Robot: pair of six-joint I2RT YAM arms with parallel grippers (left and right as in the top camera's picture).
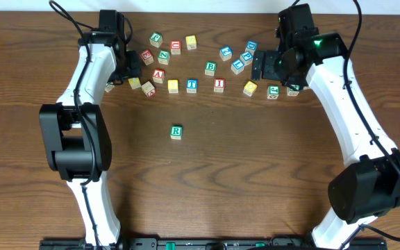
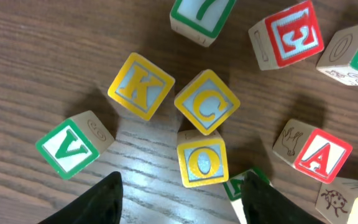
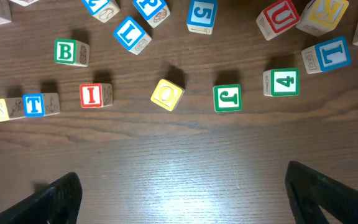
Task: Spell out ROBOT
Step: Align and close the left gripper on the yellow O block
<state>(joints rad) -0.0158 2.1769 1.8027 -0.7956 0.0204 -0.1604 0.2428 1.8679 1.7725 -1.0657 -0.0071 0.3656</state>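
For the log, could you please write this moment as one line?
R cube: alone mid-table | left gripper: open by O cube | right gripper: open

left fingers (image 2: pixel 98 202) parted, pointing down; right fingers (image 3: pixel 328 193) spread wide, pointing down

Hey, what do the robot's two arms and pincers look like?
The left arm and right arm both have white links joined by bulky black joints. Thin black cables loop off each near the wrist. A small green light glows on the right arm. The left pincer and right pincer have plain black, tapered fingers, with no visible markings.
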